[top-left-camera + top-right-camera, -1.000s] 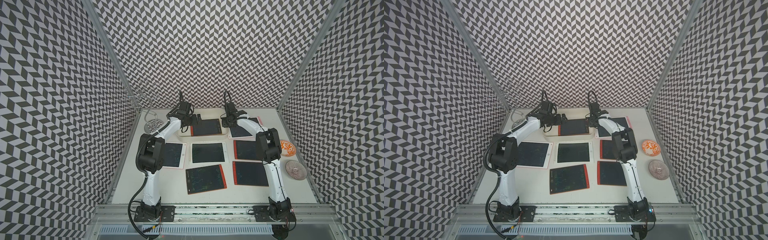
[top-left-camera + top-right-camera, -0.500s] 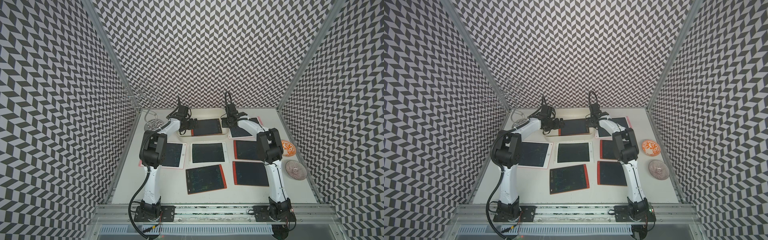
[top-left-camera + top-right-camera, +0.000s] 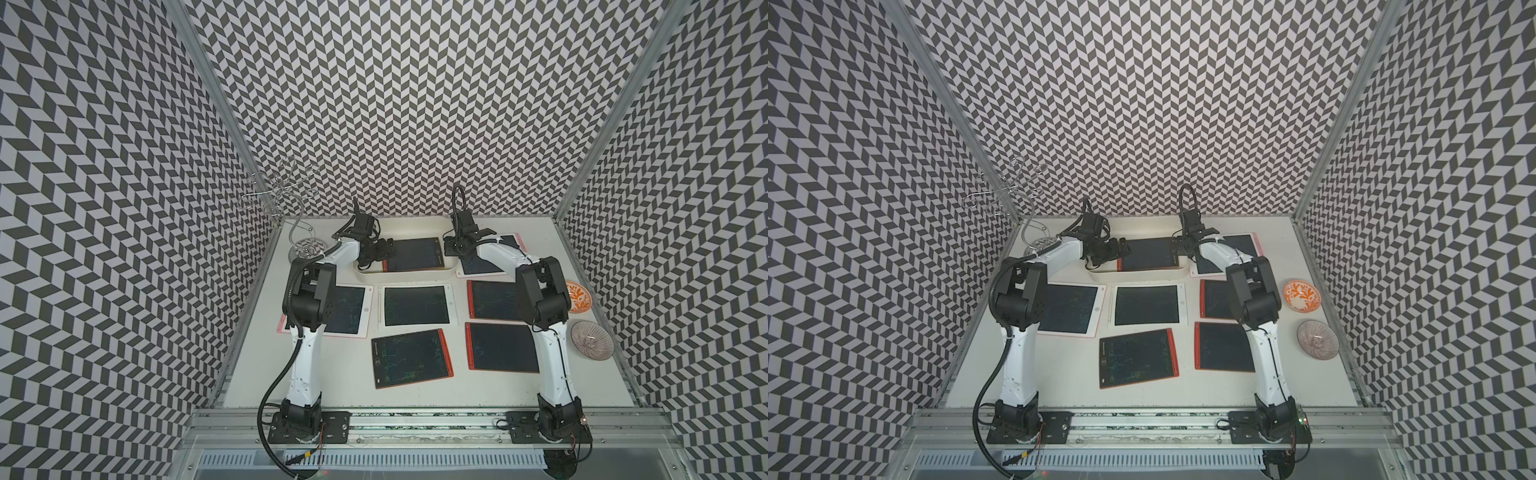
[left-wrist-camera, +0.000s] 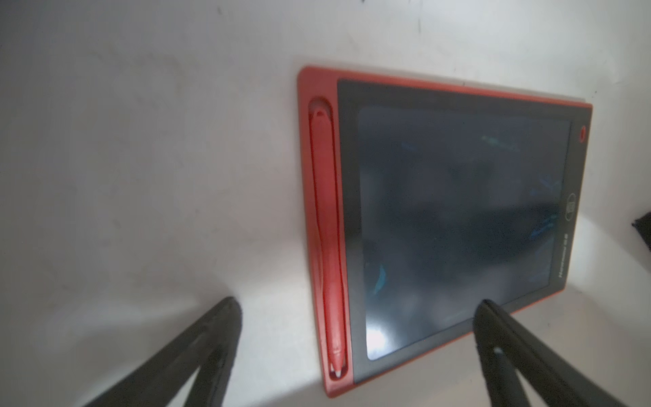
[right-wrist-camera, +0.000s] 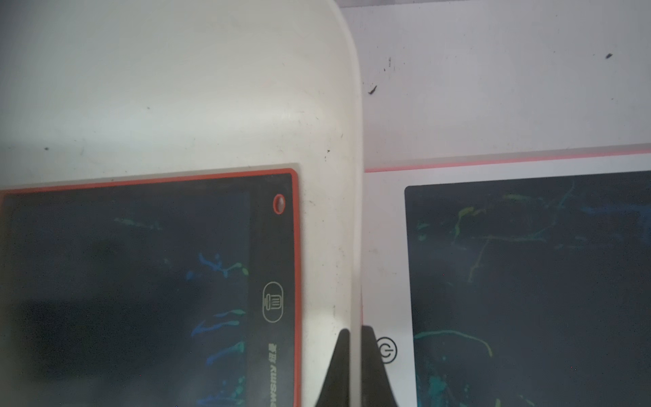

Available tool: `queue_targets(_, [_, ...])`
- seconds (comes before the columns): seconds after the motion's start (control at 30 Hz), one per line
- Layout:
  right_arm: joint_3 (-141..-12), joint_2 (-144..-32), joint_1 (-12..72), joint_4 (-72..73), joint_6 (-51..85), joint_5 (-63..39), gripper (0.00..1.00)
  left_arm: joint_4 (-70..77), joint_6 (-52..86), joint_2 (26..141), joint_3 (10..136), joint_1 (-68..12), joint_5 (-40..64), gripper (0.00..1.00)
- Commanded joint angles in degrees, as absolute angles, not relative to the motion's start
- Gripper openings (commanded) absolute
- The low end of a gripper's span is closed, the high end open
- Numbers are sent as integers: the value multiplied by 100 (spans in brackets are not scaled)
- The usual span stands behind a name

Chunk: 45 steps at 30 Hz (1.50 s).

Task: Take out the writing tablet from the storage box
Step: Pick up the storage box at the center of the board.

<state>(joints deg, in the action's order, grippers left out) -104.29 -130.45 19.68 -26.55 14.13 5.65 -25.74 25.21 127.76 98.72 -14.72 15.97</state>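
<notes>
Writing tablet [image 4: 454,225] lies in storage box [image 5: 347,176]; my right gripper [image 5: 355,334] pinches its wall; left gripper [image 4: 357,304] gapes above; next: lower, clamp red edge.

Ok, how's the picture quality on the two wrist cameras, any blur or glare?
Left wrist view: soft throughout, a white glare patch on the screen of the writing tablet, left gripper blurred. Right wrist view: sharper, storage box wall bright, right gripper a dark silhouette.
</notes>
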Motion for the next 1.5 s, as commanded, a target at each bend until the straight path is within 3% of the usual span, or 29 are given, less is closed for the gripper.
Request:
queue_targets(0.0, [-10279,-12825,1942,-2346,1441,445,0,-2543,2587,13011,10001,-1459,1818,99])
queue_targets(0.43, [-10417,-12963,2021,-2346,1455,106,0,-2117,2861,13341,10378,-1599,2873,99])
queue_targets(1.0, [-10606,-13104,2138,-2324,1566,-123,0,-1421,3375,12943,10502,-1678,4048,99])
queue_targets(1.27, [-10592,-13053,2136,-2318,1602,64,0,-2202,2885,12604,10459,-1596,2894,99])
queue_targets(1.47, [-9991,-12725,2136,-1508,1642,346,0,-2451,2723,12374,10168,-1421,2109,99])
